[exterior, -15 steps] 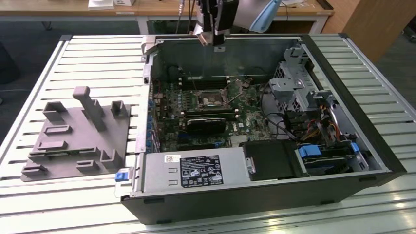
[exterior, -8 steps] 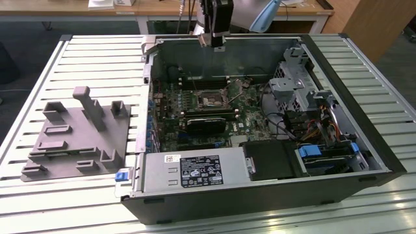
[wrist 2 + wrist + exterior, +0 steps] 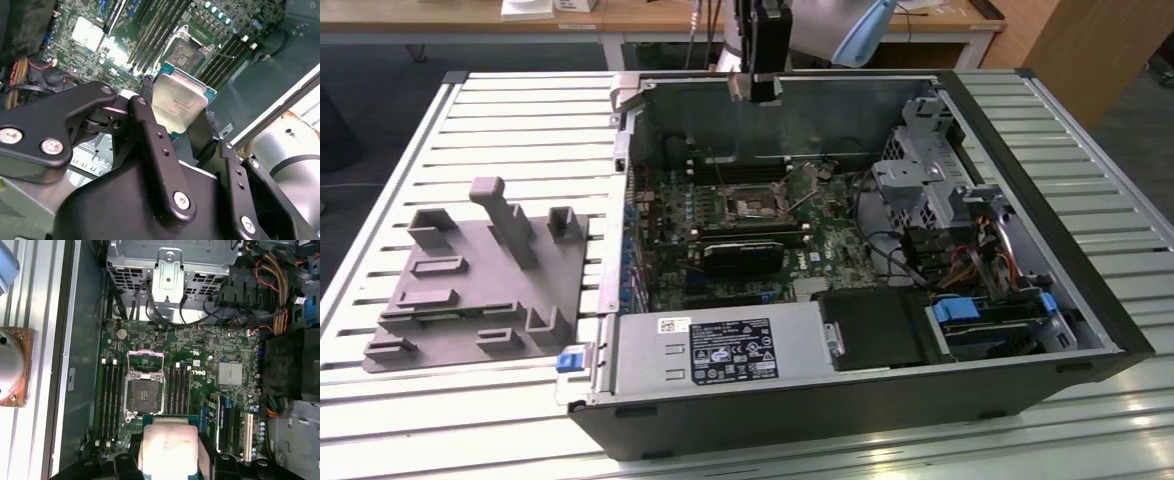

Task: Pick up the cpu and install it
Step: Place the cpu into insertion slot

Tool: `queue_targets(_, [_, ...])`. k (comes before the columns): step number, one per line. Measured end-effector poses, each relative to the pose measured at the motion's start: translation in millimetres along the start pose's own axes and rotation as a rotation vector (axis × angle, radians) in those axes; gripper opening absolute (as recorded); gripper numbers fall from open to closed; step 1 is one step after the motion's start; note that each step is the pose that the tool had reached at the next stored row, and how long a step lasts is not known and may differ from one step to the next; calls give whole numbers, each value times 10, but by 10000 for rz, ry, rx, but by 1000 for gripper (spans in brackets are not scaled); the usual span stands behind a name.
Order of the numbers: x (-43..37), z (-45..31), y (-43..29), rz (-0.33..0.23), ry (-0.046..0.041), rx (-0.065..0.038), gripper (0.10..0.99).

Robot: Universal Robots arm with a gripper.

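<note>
My gripper [image 3: 175, 110] is shut on the cpu [image 3: 178, 100], a flat square chip with a shiny silver top and green rim, pinched by its edges between the black fingers [image 3: 150, 125]. In the first wrist view the cpu [image 3: 167, 447] hangs above the green motherboard [image 3: 200, 345], just short of the empty silver-framed socket [image 3: 145, 392], whose metal load plate [image 3: 146, 357] is swung up. The exterior view puts the gripper [image 3: 758, 88] high over the far side of the open computer case [image 3: 854, 400], with the socket [image 3: 754, 205] below and nearer.
A grey tray [image 3: 474, 280] with upright pegs lies on the slatted table at the exterior view's left. Inside the case are a black card [image 3: 740, 255], memory slots [image 3: 110, 400], loose cables [image 3: 921, 255], a drive cage [image 3: 921, 170] and the power supply [image 3: 720, 350].
</note>
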State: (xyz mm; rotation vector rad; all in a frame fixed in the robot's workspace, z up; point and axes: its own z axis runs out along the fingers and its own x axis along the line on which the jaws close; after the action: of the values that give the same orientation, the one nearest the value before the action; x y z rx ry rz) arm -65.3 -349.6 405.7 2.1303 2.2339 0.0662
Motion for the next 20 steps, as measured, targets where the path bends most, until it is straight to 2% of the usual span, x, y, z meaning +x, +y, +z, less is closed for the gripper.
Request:
queue_targets(3, [53,54,12,-1,-1,1,529])
queue_targets(9, [58,127,16,0,4,0,529])
queue_targets(20, [58,195,12,-1,4,1,529])
